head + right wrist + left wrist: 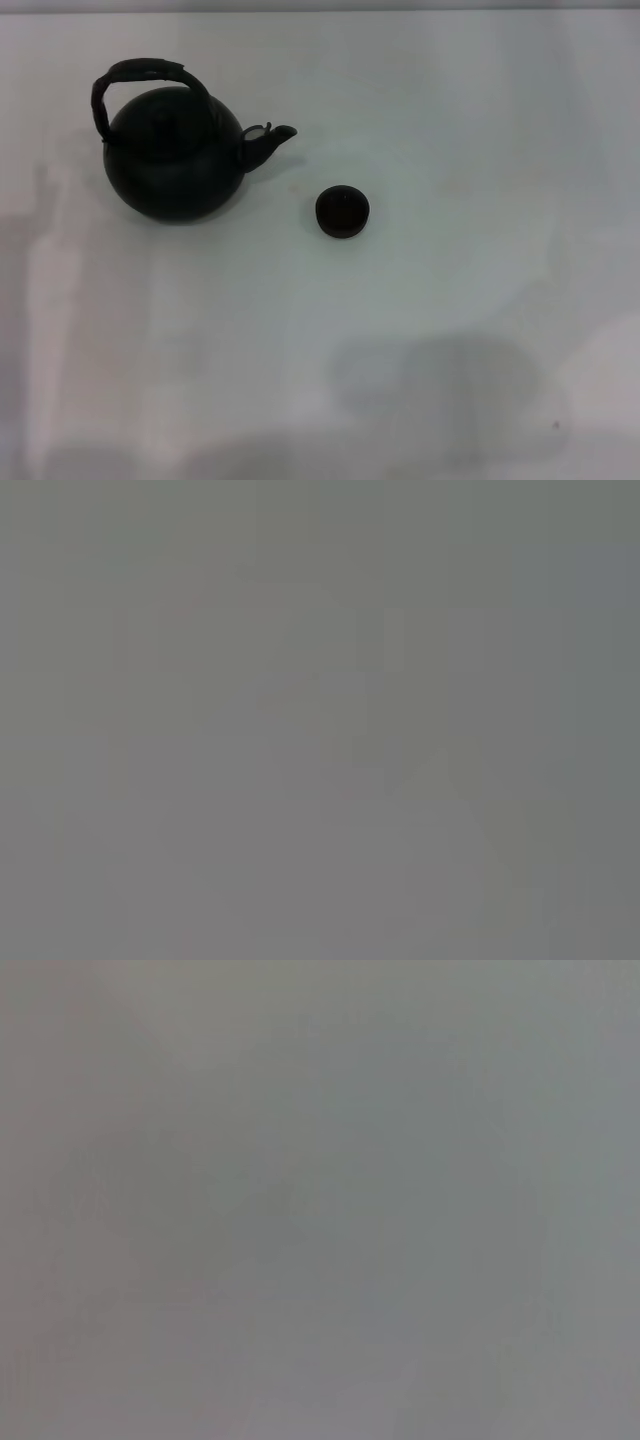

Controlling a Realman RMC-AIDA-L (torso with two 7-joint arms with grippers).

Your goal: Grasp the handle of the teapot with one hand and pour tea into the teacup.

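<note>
The large round black teapot (pixel 175 160) stands upright on the white table at the far left in the head view, its short spout (pixel 268 142) pointing right. Its dark wrapped-looking arched handle (pixel 145 75) loops over the top. The small black teacup (pixel 342 211) stands upright to the right of the teapot, a short gap below and right of the spout. Neither gripper nor arm shows in the head view. Both wrist views show only a plain grey surface, with no teapot, cup or fingers.
The white table (pixel 450 120) stretches around both objects, with its far edge along the top of the head view. Soft shadows fall on its near part (pixel 440 385) and along the left side.
</note>
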